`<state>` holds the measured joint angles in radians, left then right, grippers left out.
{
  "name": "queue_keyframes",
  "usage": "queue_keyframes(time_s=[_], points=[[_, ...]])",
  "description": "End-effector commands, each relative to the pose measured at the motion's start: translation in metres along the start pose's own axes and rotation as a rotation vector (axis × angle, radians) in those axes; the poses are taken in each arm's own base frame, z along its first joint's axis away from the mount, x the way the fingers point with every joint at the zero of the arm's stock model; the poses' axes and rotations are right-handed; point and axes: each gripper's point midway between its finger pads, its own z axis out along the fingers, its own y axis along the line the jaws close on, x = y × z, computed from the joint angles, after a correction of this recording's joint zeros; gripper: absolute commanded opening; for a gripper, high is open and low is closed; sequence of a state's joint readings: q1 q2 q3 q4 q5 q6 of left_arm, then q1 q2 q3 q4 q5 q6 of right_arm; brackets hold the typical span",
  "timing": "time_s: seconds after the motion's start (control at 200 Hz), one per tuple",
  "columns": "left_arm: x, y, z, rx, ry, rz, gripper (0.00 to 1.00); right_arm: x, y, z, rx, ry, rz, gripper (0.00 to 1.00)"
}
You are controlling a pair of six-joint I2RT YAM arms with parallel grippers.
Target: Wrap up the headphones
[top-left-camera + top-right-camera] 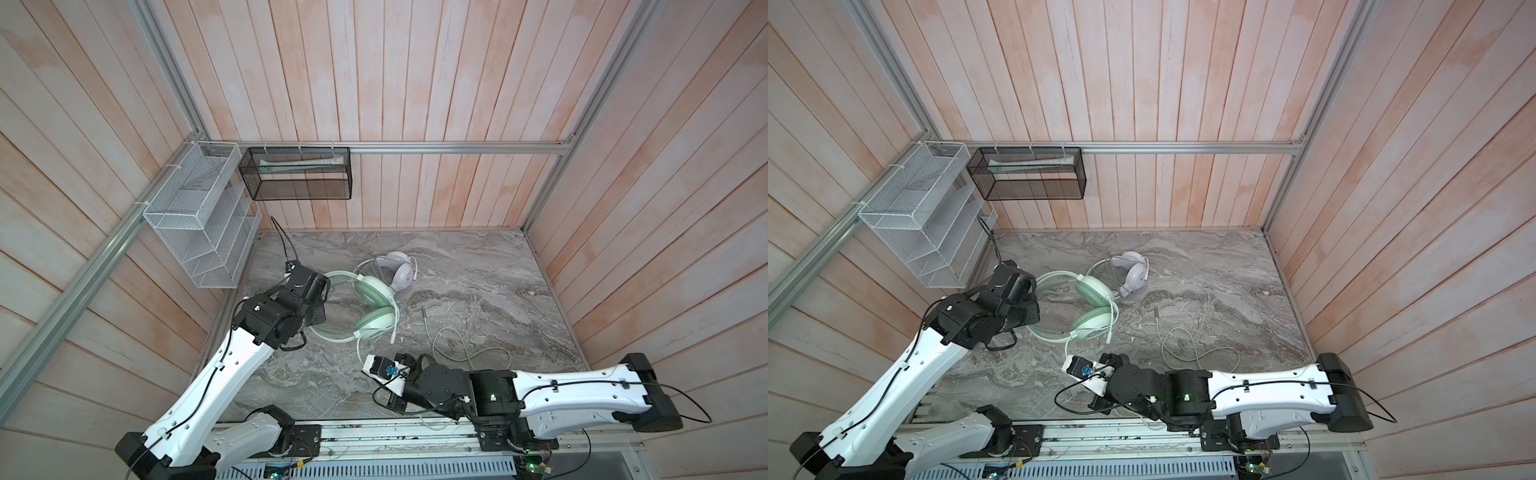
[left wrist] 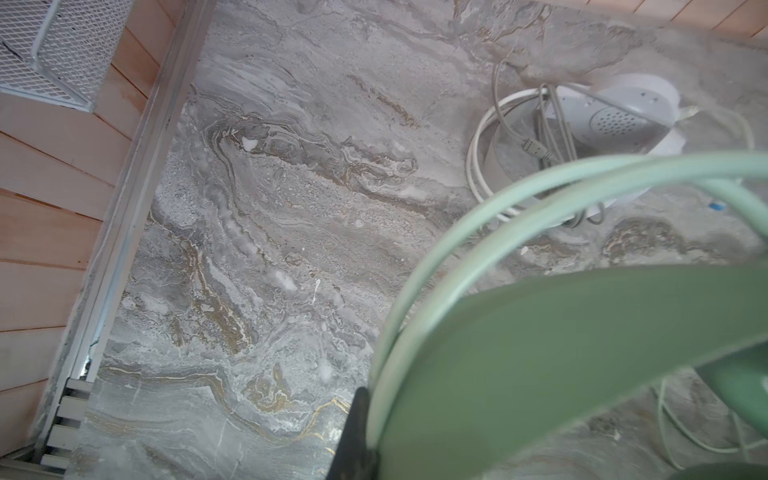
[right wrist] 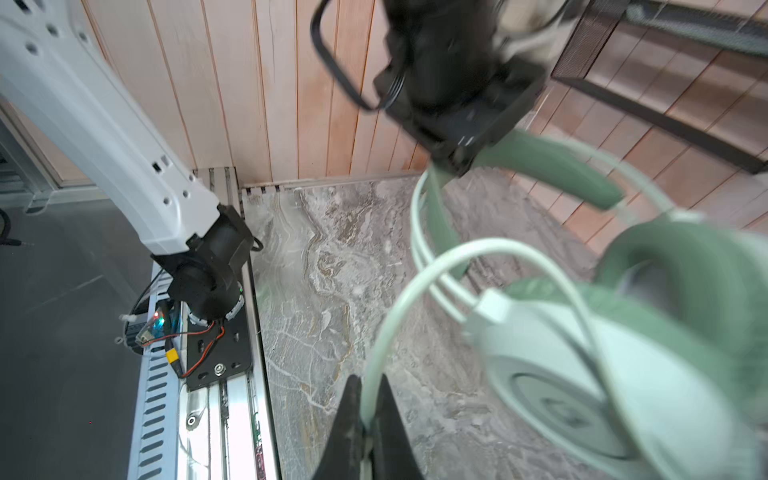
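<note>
mint green headset [image 1: 372, 291] middle of desk [image 1: 498, 291], left end effector [image 3: 455, 162] clamped on its headband; right end effector [image 3: 368, 419] pinched shut on cable [image 3: 490, 243], earcups lie ahead toward left arm, right arm nearer slack, likely winds next

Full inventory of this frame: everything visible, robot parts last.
mint green headphones: 1, mint green, mid-table
white headphones: 1, white, just behind the mint pair
cable: 1, pale mint, runs from the mint earcup
white mesh rack: 1, white, left wall
black mesh basket: 1, black, back wall rail
tube: 1, whitish, inside black mesh basket
tabletop: 1, grey marble
left tool: 1, black, shut on mint headband
right tool: 1, black, shut on cable
</note>
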<state>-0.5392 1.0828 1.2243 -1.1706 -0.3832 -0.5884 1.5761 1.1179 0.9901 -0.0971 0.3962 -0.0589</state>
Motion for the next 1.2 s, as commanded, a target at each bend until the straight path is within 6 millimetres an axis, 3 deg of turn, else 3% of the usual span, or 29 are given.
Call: queue_keyframes(time_s=[0.0,0.13,0.19,0.215,0.42,0.69,0.915,1.19], points=[[-0.012,-0.003,-0.005,0.034,-0.113,0.026,0.00,-0.026,-0.031,-0.042,0.061,0.023,-0.089,0.00],[-0.003,-0.020,-0.007,0.109,-0.164,0.134,0.00,-0.048,-0.057,-0.066,0.105,0.026,-0.108,0.00],[0.000,-0.030,-0.013,0.153,-0.198,0.185,0.00,-0.044,-0.064,-0.067,0.109,0.056,-0.128,0.00],[0.001,-0.034,-0.015,0.173,-0.212,0.208,0.00,-0.055,-0.071,-0.072,0.119,0.035,-0.121,0.00],[-0.001,-0.057,-0.048,0.336,-0.354,0.342,0.00,-0.047,-0.107,-0.074,0.150,0.111,-0.146,0.00],[0.016,-0.081,-0.067,0.484,-0.383,0.467,0.00,-0.036,-0.128,-0.047,0.171,0.190,-0.178,0.00],[0.020,-0.079,-0.077,0.504,-0.413,0.481,0.00,-0.031,-0.157,-0.041,0.279,0.174,-0.140,0.00],[0.013,-0.080,-0.088,0.534,-0.425,0.423,0.00,-0.013,-0.152,-0.022,0.231,0.175,-0.081,0.00]])
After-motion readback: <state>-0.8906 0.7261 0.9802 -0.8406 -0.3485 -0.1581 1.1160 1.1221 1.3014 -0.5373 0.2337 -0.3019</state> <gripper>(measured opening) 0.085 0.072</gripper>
